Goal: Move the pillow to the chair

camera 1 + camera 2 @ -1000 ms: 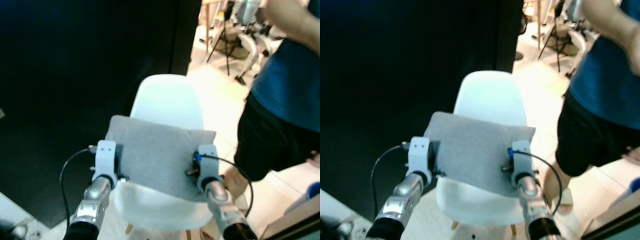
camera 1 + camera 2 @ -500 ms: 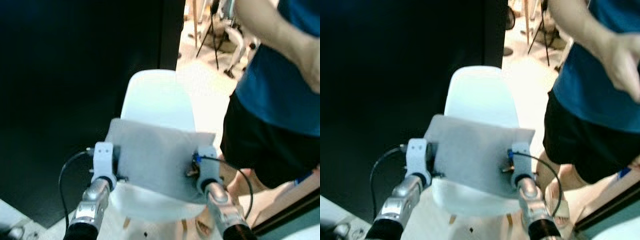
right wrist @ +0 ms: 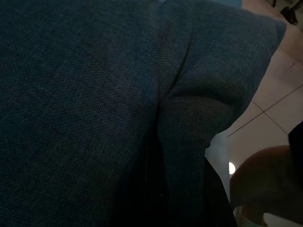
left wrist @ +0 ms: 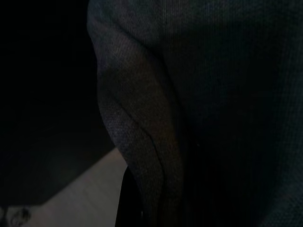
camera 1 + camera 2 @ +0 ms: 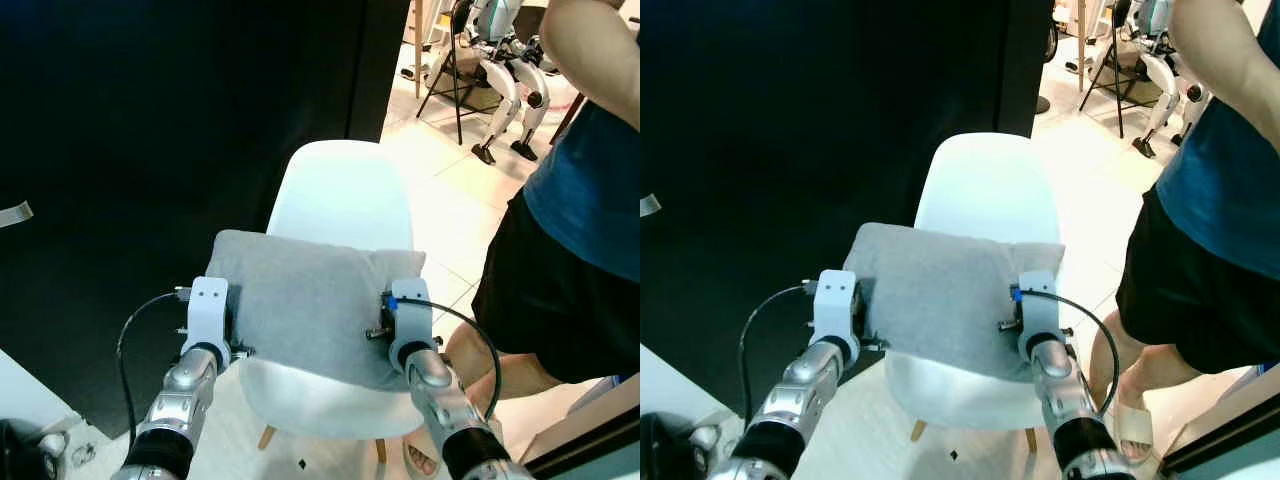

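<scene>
Above white chair [image 5: 340, 205], pillow [image 5: 305, 300] between both jaws.

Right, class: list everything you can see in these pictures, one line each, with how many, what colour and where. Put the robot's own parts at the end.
Pillow: one, grey, held between the two grippers above the chair seat.
Chair: one, white, straight ahead under and behind the pillow.
Dark wall: one, black, behind and to the left of the chair.
Person: one, blue top and black shorts, standing to the right of the chair.
Other robot: one, white, on the floor far back on the right.
Tiled floor: pale, to the right of the chair.
Left gripper: one, white mount on a silver arm, at the pillow's left edge.
Right gripper: one, white mount on a silver arm, at the pillow's right edge.
</scene>
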Motion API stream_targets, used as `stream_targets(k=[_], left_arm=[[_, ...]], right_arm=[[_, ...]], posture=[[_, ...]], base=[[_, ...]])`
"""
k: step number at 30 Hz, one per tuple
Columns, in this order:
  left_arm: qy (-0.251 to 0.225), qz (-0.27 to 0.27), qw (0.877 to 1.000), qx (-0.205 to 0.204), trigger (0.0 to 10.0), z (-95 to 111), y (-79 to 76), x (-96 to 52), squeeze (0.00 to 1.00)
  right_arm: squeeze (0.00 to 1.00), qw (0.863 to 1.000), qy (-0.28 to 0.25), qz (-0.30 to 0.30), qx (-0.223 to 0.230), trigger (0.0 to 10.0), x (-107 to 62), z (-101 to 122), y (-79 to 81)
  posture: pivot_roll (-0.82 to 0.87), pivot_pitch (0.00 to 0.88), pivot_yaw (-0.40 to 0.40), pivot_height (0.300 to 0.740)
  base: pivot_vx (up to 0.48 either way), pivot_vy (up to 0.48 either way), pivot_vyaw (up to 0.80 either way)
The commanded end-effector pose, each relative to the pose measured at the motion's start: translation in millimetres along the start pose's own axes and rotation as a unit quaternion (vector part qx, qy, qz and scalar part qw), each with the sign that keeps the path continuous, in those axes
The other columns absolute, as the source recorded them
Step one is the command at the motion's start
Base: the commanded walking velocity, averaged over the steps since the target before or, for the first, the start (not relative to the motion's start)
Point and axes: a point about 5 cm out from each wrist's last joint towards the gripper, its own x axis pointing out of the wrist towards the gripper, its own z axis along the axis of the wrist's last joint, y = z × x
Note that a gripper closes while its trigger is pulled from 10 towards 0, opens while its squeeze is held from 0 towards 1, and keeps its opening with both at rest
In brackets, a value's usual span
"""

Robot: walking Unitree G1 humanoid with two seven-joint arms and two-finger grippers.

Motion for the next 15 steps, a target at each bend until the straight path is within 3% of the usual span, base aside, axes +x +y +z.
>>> stream_targets(k=[1,5,15], left_arm=[[-0.031,-0.008,0.999,0.019,10.0,15,-0.6,4.4,0.00],[-0.049,-0.012,0.999,0.020,10.0,25,1.0,5.6,0.00],[-0.052,-0.020,0.998,0.026,10.0,21,-1.7,5.5,0.00]], right_arm=[[0.00,1.000,-0.015,0.014,0.004,10.0,2.3,6,4.2],[0.00,0.999,-0.031,0.007,0.010,10.0,5.7,17,-1.9],[0.00,0.999,-0.031,0.008,0.005,10.0,6.0,14,-1.0]], posture=[[-0.01,0.106,-0.030,0.735],[-0.02,0.111,-0.019,0.715],[-0.02,0.122,-0.018,0.670]], base=[[0.000,0.000,0.00],[0.000,0.000,0.00],[0.000,0.000,0.00]])
